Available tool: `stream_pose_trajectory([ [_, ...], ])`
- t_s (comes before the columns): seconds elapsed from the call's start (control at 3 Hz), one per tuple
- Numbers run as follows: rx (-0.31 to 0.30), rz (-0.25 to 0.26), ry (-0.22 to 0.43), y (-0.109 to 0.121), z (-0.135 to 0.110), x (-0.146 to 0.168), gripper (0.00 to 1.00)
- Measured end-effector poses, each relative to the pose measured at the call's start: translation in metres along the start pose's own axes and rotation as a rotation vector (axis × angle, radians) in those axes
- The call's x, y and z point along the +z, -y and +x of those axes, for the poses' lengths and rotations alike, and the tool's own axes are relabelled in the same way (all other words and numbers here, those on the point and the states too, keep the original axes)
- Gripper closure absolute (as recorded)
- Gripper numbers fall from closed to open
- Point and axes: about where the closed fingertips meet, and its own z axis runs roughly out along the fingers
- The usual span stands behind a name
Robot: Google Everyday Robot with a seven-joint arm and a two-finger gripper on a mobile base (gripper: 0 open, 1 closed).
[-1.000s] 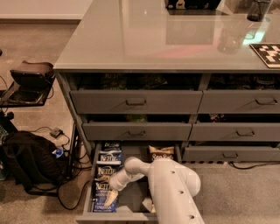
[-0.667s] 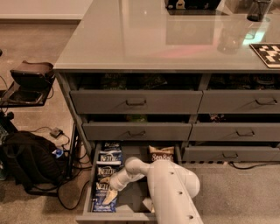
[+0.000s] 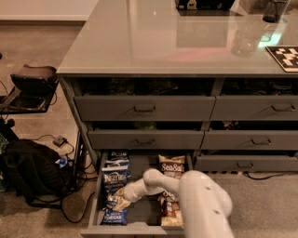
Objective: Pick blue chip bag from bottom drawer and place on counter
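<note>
The bottom drawer [image 3: 131, 229] is pulled open at the foot of the grey cabinet. Several blue chip bags lie in its left half in a row; one [image 3: 115, 178] shows white "Kettle" lettering and another [image 3: 113, 216] lies nearest the drawer front. Brown-and-cream Sea Salt bags [image 3: 172, 165] lie in the right half. My white arm reaches down into the drawer from the lower right. My gripper [image 3: 118, 203] is low over the blue bags, between those two. The counter [image 3: 153, 42] is the glossy pale slab on top of the cabinet.
Drawer fronts with dark handles [image 3: 144, 108] [image 3: 145, 139] sit above the open drawer. A black backpack [image 3: 30, 172] and cables lie on the floor to the left, near a dark stool [image 3: 32, 80]. A checkered board [image 3: 284, 56] and a dark cup [image 3: 274, 9] stand on the counter's far right.
My arm has shifted a little to the right, and the gripper has moved slightly away from the drawer front along the blue bags. The front blue bags have moved slightly to the right.
</note>
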Motion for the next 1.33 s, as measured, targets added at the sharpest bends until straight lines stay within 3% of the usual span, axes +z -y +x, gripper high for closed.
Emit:
stream_pose_trajectory([
  [0.33, -0.006, 0.084, 0.096, -0.005, -0.021, -0.060, 1.00],
  [0.67, 0.045, 0.089, 0.206, -0.005, -0.030, -0.104, 1.00],
  [1.0, 0.075, 0.138, 0.308, 0.033, -0.039, -0.183, 1.00],
  [1.33, 0.025, 0.103, 0.385, 0.035, -0.073, -0.257, 1.00],
])
